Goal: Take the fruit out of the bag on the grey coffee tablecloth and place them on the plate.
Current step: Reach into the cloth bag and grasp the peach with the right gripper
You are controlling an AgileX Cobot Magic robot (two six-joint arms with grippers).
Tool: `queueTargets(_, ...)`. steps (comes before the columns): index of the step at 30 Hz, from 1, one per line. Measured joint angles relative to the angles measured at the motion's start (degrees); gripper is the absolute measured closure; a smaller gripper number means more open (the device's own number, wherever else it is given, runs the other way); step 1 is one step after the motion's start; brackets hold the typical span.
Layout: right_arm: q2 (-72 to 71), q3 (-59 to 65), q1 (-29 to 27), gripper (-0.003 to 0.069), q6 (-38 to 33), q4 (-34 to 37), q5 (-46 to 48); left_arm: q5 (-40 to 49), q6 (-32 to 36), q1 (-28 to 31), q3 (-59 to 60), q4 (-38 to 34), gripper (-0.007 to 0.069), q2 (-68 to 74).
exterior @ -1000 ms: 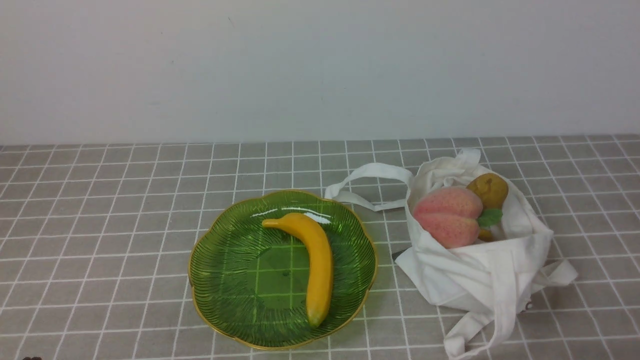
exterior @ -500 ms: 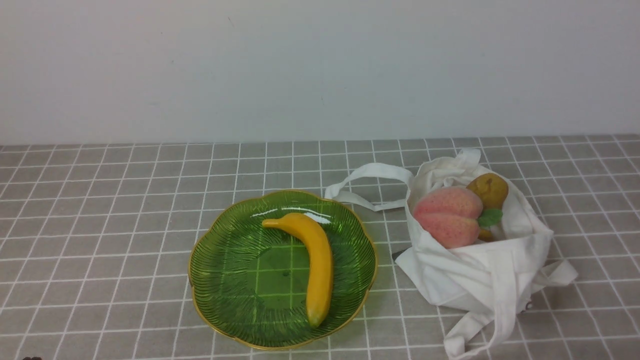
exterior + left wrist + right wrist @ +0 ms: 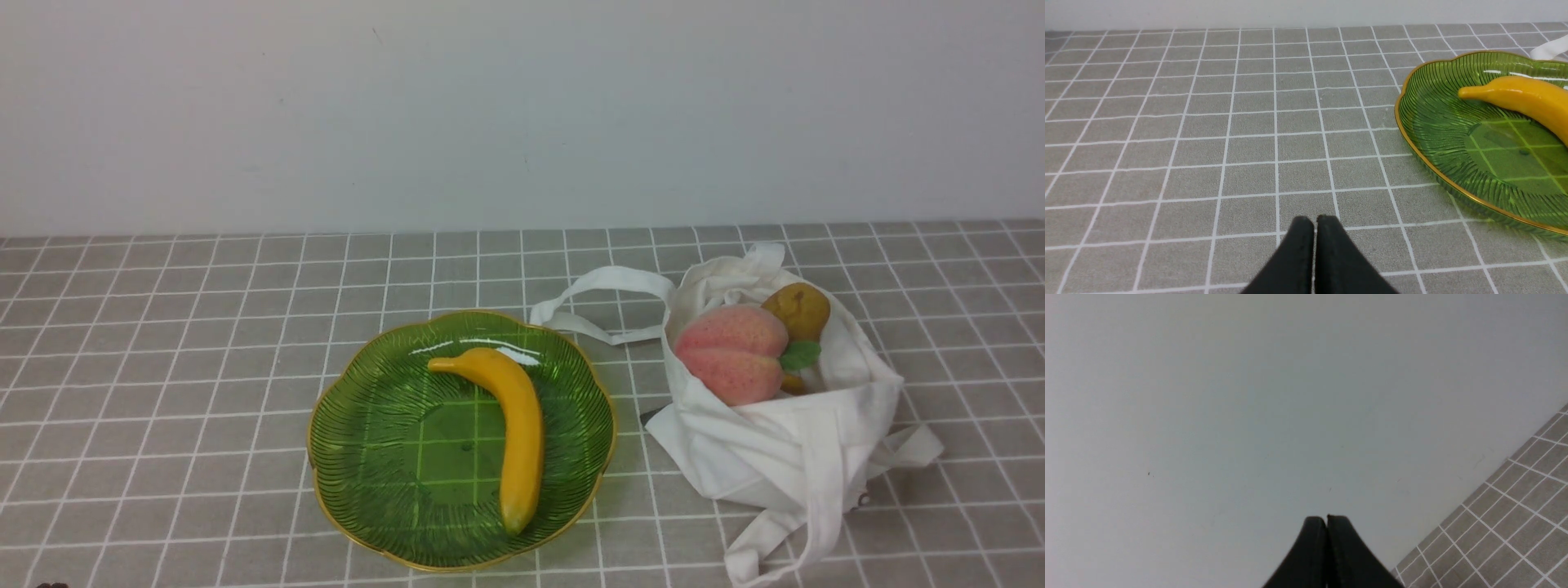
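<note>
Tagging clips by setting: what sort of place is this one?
Probably a staged tabletop set for robot trials, not a lived-in room: a grey-brown grid-lined tablecloth against a bare white wall, holding props: a yellow toy banana in a translucent green ribbed plate and a white cloth bag.

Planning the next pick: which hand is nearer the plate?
Left. The left hand sits low over the tablecloth near the plate; the right hand faces the wall, plate unseen.

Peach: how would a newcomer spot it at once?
Look right of the green plate to the white cloth bag. In its open mouth sits the peach. It is pink and speckled with a green leaf, larger than the brownish lumpy fruit behind it.
</note>
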Motion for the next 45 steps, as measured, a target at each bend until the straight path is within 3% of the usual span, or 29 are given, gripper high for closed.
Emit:
queueTargets(7, 0.0, -0.6, 0.1, 0.0673, 1.5, 1.9, -5.5, 0.0, 0.0, 0.0, 0.0, 0.0, 0.0632, 0.0)
queueTargets(11, 0.4, -7.2, 0.7, 0.0673, 1.5, -2.4, -1.0, 0.0, 0.0, 0.0, 0.0, 0.0, 0.0632, 0.0)
queueTargets(13, 2.8, -14.3, 1.3, 0.0673, 1.2, -6.8, 5.0, 0.0, 0.0, 0.0, 0.0, 0.0, 0.0632, 0.0)
queueTargets(15, 12.4, -26.4, 2.8, 0.0673, -1.2, -14.4, 18.5, 0.0, 0.0, 0.0, 0.0, 0.0, 0.0632, 0.0)
queueTargets(20, 27.5, -37.9, 4.4, 0.0673, -7.8, -17.8, 37.7, 0.0, 0.0, 0.0, 0.0, 0.0, 0.0632, 0.0)
queueTargets(24, 45.4, -47.8, 5.0, 0.0673, -19.2, -16.1, 52.4, 0.0, 0.0, 0.0, 0.0, 0.0, 0.0632, 0.0)
queueTargets(31, 67.6, -62.1, 6.5, 0.0671, -33.6, -7.9, 61.5, 0.0, 0.0, 0.0, 0.0, 0.0, 0.0632, 0.0)
queueTargets(35, 74.8, -67.0, 10.6, 0.0664, -34.8, -8.2, 61.6, 0.0, 0.0, 0.0, 0.0, 0.0, 0.0632, 0.0)
queueTargets(41, 83.3, -72.4, 16.8, 0.0571, -30.7, -12.0, 58.9, 0.0, 0.0, 0.0, 0.0, 0.0, 0.0632, 0.0)
queueTargets(45, 88.6, -75.6, 19.4, 0.0366, -29.0, -13.1, 57.7, 0.0, 0.0, 0.0, 0.0, 0.0, 0.0632, 0.0)
